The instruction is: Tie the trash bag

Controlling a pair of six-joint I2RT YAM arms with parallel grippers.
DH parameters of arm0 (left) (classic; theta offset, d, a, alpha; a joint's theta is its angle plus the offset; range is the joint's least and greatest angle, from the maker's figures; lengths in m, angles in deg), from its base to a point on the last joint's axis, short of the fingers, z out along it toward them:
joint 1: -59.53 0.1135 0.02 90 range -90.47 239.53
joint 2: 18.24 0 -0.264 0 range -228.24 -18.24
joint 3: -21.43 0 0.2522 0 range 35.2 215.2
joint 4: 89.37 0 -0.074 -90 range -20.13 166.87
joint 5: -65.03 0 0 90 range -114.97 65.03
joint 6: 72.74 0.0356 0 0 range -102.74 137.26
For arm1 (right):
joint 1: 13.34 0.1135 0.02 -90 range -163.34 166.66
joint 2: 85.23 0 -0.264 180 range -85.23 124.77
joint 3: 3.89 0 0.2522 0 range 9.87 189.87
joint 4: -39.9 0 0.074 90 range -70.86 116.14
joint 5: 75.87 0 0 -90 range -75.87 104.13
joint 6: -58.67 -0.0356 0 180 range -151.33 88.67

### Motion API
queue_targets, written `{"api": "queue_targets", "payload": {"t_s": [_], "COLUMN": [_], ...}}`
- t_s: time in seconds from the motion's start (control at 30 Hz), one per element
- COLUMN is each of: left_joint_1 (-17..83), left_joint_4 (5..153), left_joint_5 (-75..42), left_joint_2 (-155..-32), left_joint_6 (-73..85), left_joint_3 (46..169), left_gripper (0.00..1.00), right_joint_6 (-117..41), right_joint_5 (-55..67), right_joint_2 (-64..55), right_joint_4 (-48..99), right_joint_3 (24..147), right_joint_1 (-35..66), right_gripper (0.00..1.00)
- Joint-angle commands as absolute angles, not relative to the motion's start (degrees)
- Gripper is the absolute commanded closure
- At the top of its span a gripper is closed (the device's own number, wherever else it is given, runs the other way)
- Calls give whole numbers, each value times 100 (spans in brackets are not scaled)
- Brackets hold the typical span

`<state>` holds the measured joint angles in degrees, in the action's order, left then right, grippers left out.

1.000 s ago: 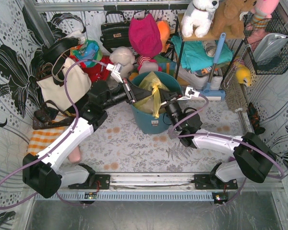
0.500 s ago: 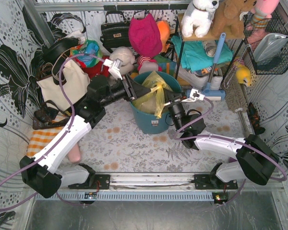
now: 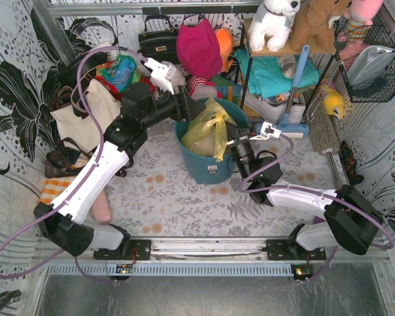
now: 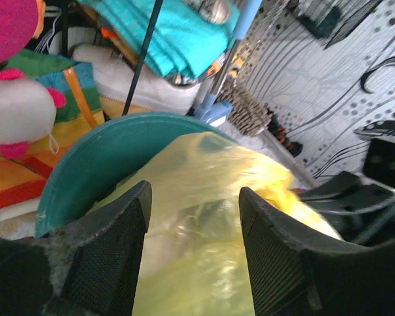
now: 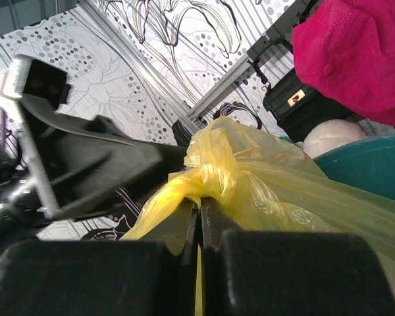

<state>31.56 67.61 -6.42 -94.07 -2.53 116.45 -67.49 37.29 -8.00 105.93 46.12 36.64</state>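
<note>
Surface (image 3: 184, 197): pale cloth with a grey leaf print and a few brown stains. The arm bases stand at its near edge.

Right gripper (image 5: 199, 217): black fingers pressed together on a twisted yellow strand at the bag's right side. Its position matches half a second ago.

Bag (image 3: 207, 126): thin, crinkly, translucent yellow-green plastic. It sits in the bin with its top above the rim. Half a second ago its top was stretched out toward the left arm. Now it slumps in a rounded, gathered lump.

Bin (image 3: 204, 168): round, teal, smooth plastic, upright at mid-surface.

Left gripper (image 4: 194, 197): fingers spread wide, gripping nothing, at the bin's far-left rim. The bag lies just past the tips, and contact cannot be told. It has let go and drawn back since the earlier frame, and the arm is raised higher.

Tote (image 3: 85, 118): cream canvas with dark straps, at far left.

Handbag (image 3: 158, 43): black, boxy, against the far wall.

Plush toys (image 3: 274, 20): white and brown, on a far shelf.

Walls (image 3: 13, 79): white panels with black floral patterns.
</note>
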Motion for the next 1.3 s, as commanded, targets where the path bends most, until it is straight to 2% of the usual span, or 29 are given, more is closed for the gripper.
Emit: {"api": "queue_targets", "payload": {"t_s": [0.0,0.17,0.23,0.43,0.53,0.6,0.9,1.17,1.2,1.27], "left_joint_1": [3447,3593,3625,3646,3641,3643,3624,3361,3343,3317], "left_joint_4": [6788,6804,6915,7009,6925,6868,6971,6741,6620,6430], "left_joint_5": [32,563,804,953,1077,1108,1316,1313,1095,458], "left_joint_2": [-9825,-10176,-10204,-10071,-9983,-9895,-9245,-8903,-8897,-8850], "left_joint_6": [200,100,22,-19,8,13,-246,-187,-94,114], "left_joint_3": [11800,11953,11900,11773,11768,11722,11019,10675,10721,10833], "left_gripper": [35,34,37,69,90,100,100,100,98,85], "right_joint_6": [-6721,-6955,-7068,-7201,-7115,-6981,-6552,-6317,-6269,-6215], "right_joint_5": [3491,3112,2974,3038,3054,3120,3913,4102,4106,4136], "right_joint_2": [-931,-874,-826,-535,-376,-306,-199,-42,-87,-222], "right_joint_4": [10788,10516,10340,10427,10508,10506,10557,10686,10676,10608], "right_joint_3": [4646,4763,4829,4893,5047,5181,5398,5478,5441,5336], "right_joint_1": [3676,3682,3682,3693,3693,3693,3693,3691,3693,3693], "right_gripper": [100,100,100,100,100,100,100,100,100,100]}}
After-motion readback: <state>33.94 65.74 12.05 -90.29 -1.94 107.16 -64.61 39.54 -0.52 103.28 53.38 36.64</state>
